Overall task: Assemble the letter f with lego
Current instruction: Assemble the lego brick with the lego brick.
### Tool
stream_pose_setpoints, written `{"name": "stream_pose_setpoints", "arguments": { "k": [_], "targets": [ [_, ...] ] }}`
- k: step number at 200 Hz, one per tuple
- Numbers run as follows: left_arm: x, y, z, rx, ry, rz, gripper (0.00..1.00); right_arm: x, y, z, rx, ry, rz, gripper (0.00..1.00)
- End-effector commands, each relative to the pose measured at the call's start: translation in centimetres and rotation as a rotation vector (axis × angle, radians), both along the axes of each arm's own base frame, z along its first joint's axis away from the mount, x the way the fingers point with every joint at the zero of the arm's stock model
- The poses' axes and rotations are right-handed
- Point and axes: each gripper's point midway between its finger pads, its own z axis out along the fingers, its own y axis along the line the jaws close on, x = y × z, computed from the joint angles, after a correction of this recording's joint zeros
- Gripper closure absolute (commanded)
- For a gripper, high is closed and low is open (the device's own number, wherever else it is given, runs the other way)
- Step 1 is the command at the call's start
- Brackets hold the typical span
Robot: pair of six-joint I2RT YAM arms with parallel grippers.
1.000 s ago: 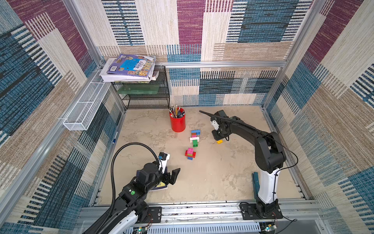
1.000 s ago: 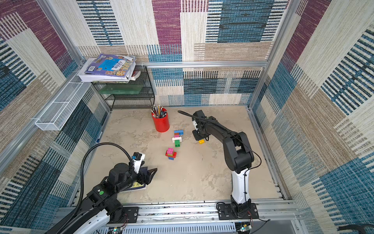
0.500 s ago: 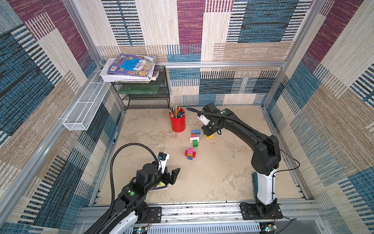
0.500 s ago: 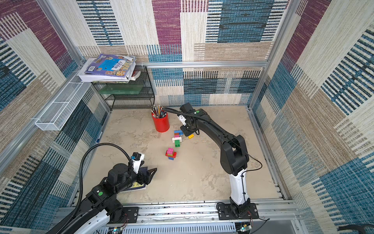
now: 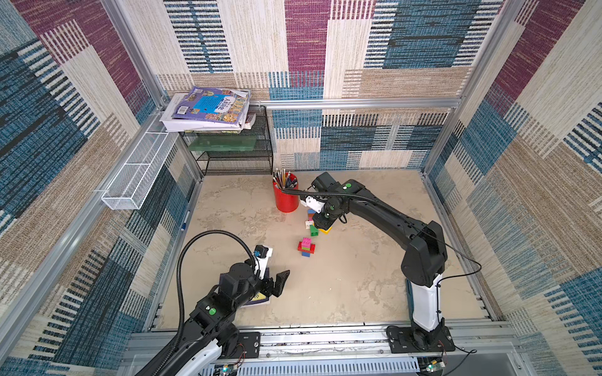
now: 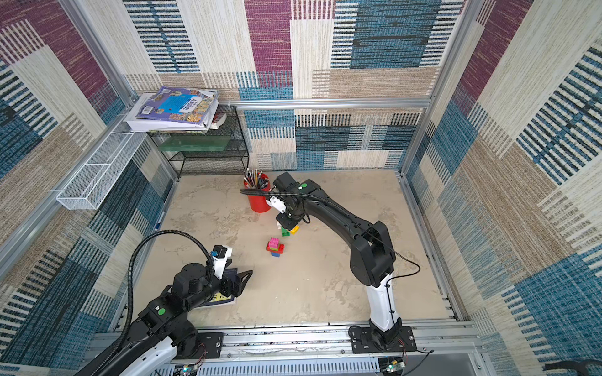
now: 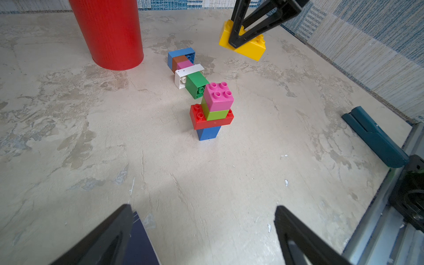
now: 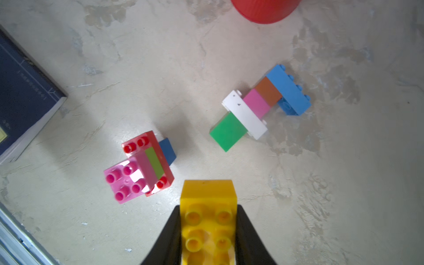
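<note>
My right gripper (image 8: 208, 206) is shut on a yellow brick (image 8: 207, 197), which hangs tilted above the floor; the brick's edge peeks out below the wrist in both top views (image 5: 326, 230) (image 6: 294, 229). Just beside it a row of lego (image 8: 259, 105) lies on its side: blue, brown, pink, white, green. Nearer the front stands a small upright stack (image 7: 214, 110) of blue, red, lime and pink bricks. My left gripper (image 7: 203, 207) is open and holds nothing, low over the floor at the front left, well short of the stack (image 5: 306, 247).
A red pencil cup (image 5: 286, 195) stands just behind the lying row. A dark blue book (image 5: 257, 298) lies under my left gripper. A black wire shelf (image 5: 234, 153) fills the back left corner. A teal object (image 7: 371, 137) lies by the front right rail.
My right arm has swung left with the yellow brick, from the right of the lying row to right beside its green end. The left arm has stayed still.
</note>
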Motion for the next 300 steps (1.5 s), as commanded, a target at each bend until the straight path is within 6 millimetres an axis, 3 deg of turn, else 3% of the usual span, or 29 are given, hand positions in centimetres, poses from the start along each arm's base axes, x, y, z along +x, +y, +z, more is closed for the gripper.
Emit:
{"name": "stream_pose_setpoints", "arguments": {
  "k": [1, 98, 300],
  "targets": [
    [0.2, 0.0, 0.2, -0.009, -0.009, 0.010, 0.01, -0.7, 0.5, 0.5, 0.019, 0.006, 0.025, 0.90],
    [0.2, 0.0, 0.2, -0.009, -0.008, 0.009, 0.01, -4.3, 2.7, -0.7, -0.014, 0.053, 0.161, 0.90],
    [0.2, 0.0, 0.2, -0.009, -0.008, 0.009, 0.01, -4.4, 4.2, -0.8, -0.082, 0.002, 0.271, 0.90]
  ]
}}
